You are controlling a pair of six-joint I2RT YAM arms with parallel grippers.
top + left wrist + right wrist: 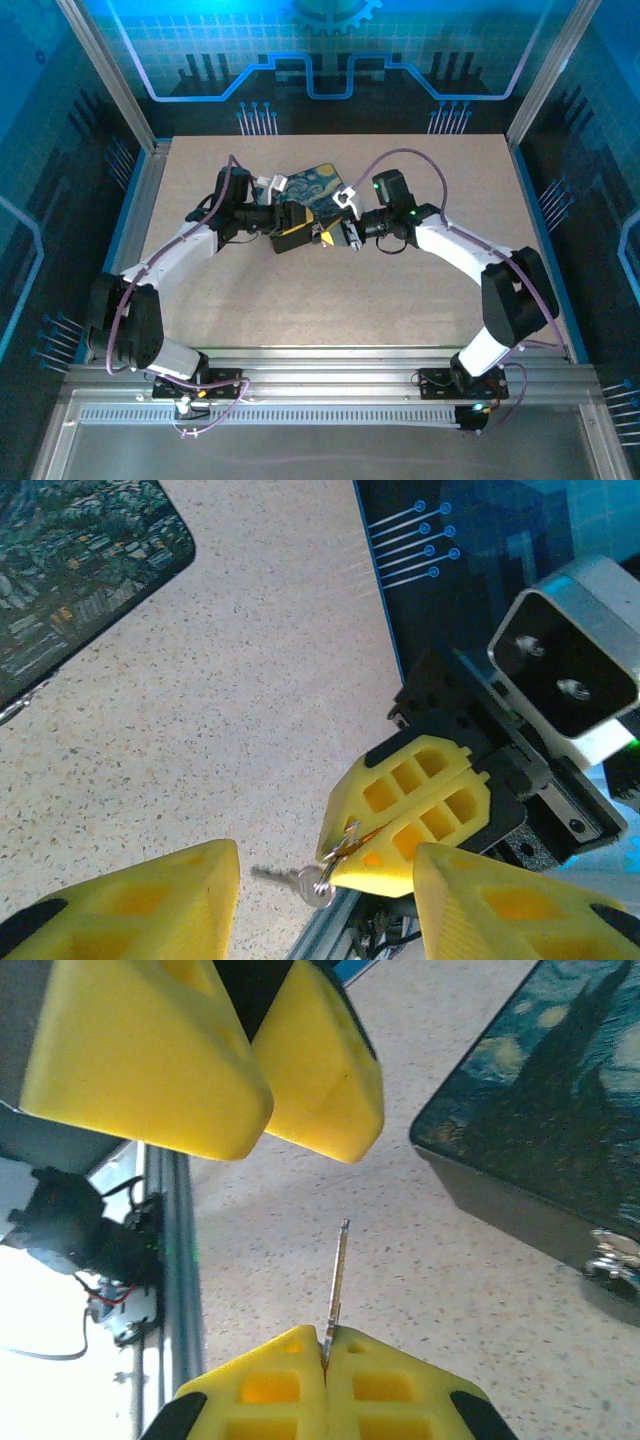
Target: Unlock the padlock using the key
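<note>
While the speckled tabletop (pixel 330 300) carries the painted box (pixel 540 1100) toward its far middle, the two arms meet in the air just beside that box. Seen from its own wrist, the left gripper (pixel 328 865) has its jaws spread, one yellow finger on either side of the other arm's tip, touching nothing. The right gripper (pixel 326 1352) has its jaws pressed together on the key (pixel 338 1275), pinching it at the head so the thin blade stands out past the fingertips. The left wrist view shows a small ring (pixel 318 886) hanging at that pinch. A bright metal fitting (pixel 612 1260) on the box's front edge is likely the padlock or its hasp; I cannot tell which. The key looks light, rigid and slick, and thin enough to pivot or slip between the pads. It is best held flat across the head, near the pad tips, with the blade left free.
</note>
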